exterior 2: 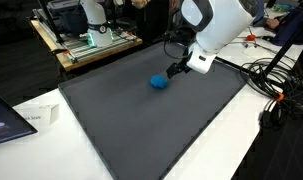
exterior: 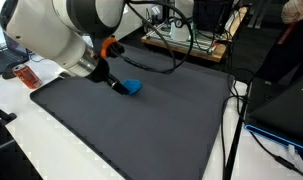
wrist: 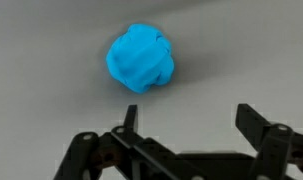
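Note:
A crumpled blue ball-like object lies on the dark grey mat. It also shows in the exterior view and in the wrist view. My gripper is open and empty, its two black fingers spread just beside the blue object, not touching it. In both exterior views the gripper hangs low over the mat right next to the blue object.
An orange-capped item lies on the white table beside the mat. Black cables run along the table edge. A shelf with equipment stands behind the mat. A dark laptop sits at the side.

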### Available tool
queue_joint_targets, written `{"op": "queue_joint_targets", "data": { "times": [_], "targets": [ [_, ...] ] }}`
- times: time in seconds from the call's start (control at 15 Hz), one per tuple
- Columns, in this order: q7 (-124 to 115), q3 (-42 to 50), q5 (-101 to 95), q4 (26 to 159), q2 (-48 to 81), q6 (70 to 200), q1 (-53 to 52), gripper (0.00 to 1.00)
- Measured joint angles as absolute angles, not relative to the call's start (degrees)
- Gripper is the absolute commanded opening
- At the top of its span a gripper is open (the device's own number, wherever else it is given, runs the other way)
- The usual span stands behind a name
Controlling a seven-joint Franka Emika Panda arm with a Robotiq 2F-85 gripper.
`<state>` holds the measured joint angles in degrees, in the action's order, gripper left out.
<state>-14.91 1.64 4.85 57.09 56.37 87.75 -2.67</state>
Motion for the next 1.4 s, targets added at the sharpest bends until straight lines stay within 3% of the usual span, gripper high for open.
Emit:
{"op": "queue_joint_targets", "data": {
  "times": [0.6, 1.4],
  "targets": [
    [-29.01, 4.05, 1.64, 54.10, 58.10, 81.86, -8.57, 1.00],
    [-34.95, 6.25, -1.59, 64.32, 51.29, 92.95, -14.36, 1.00]
  ]
}}
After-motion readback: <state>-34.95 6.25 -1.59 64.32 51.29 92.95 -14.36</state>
